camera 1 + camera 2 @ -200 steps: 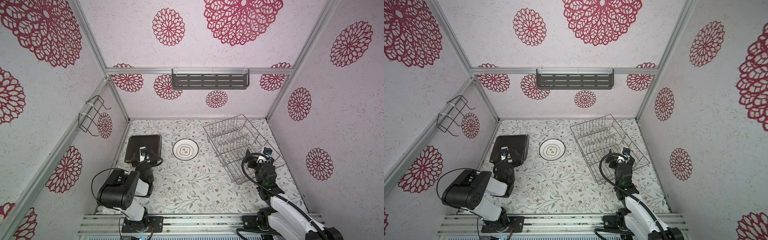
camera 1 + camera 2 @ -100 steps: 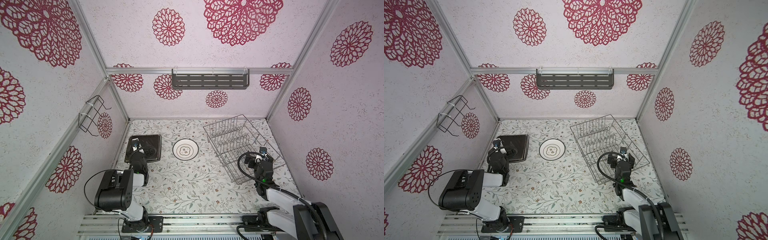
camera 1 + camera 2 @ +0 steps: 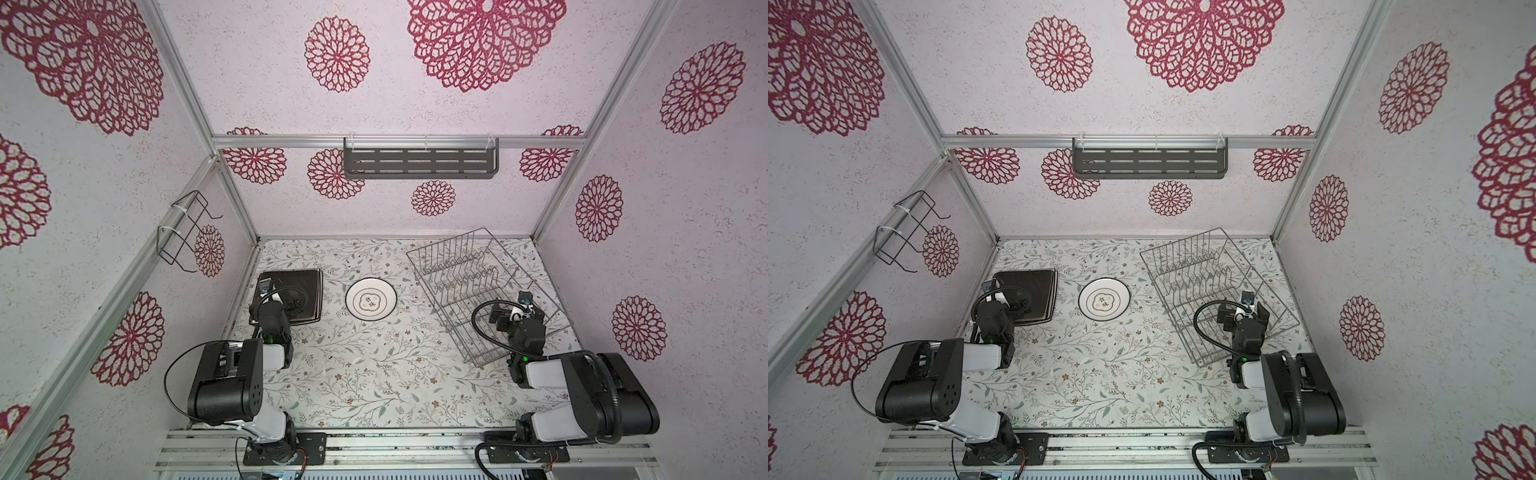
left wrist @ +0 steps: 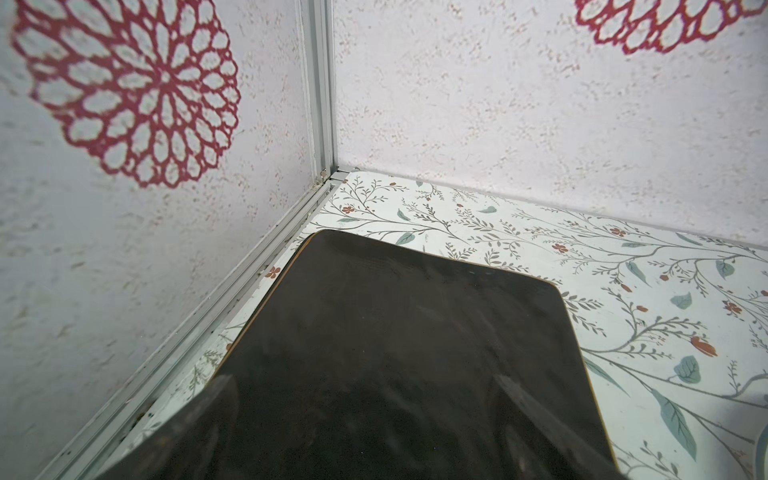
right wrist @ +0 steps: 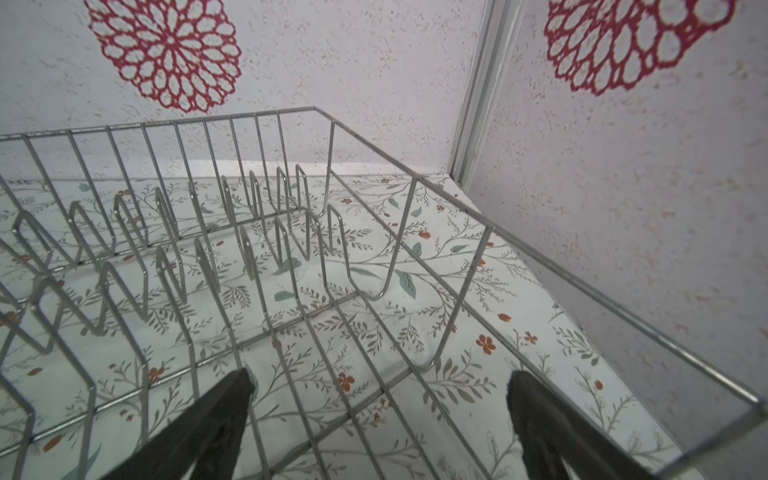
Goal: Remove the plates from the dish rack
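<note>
**Holdings, left to right, in both top views**

1. Black wire holder [image 3: 185, 232], on the left wall. Empty.
2. Stack of square plates [image 3: 309, 282], left of centre on the floral surface [image 3: 374, 374], close to the left wall. A black plate is on top, with paler edges layered beneath it. The count cannot be told.
3. Left gripper [image 4: 361, 379], over the near edge of that stack. In the left wrist view the fingers [image 4: 208, 411] are spread and hold nothing.
4. Round white dark-rimmed plate [image 3: 370, 299], flat at centre, well apart from the stack.
5. Dark grey slotted shelf [image 3: 419, 163], on the back wall at upper centre. Nothing is visible on it.
6. Dish rack [image 3: 449, 253], silver wire, right of centre. Every tine slot is bare, and the right wrist view shows only floral surface through the wires.
7. Right gripper [image 5: 379, 375], above the rack's near end. Its fingers [image 5: 232, 399] are released and clear of the wires.

**Change noted:** within the last second both grippers have moved a little. The left has edged toward the left wall and the right has come lower over the rack. The plates and rack have not shifted.

**Reading:** the unloading looks complete.
</note>
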Action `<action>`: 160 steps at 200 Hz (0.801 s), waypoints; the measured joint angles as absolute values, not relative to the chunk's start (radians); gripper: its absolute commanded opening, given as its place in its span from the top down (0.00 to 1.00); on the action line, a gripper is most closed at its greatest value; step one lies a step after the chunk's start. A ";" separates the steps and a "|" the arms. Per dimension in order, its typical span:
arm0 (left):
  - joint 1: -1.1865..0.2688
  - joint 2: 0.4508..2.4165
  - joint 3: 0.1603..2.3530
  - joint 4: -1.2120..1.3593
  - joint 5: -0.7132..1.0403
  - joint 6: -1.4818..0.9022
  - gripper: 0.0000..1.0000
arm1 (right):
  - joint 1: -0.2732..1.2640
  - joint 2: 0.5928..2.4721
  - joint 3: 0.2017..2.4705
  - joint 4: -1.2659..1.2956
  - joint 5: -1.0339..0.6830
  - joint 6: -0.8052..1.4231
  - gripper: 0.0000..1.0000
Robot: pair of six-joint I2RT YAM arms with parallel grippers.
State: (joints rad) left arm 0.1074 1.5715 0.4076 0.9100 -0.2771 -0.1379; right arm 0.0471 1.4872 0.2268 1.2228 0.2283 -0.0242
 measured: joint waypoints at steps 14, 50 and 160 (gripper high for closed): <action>0.107 1.571 0.408 0.906 -0.277 -0.140 0.03 | 0.038 1.509 0.239 1.242 0.194 -0.024 0.01; 0.107 1.571 0.408 0.903 -0.277 -0.143 0.03 | 0.031 1.518 0.253 1.225 0.173 -0.015 0.01; 0.107 1.571 0.408 0.900 -0.277 -0.143 0.03 | 0.030 1.518 0.258 1.211 0.179 0.001 0.01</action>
State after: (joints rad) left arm 0.1074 1.5711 0.4076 0.9005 -0.2768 -0.1432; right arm 0.0296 1.5185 0.2581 1.2110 0.1791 0.0010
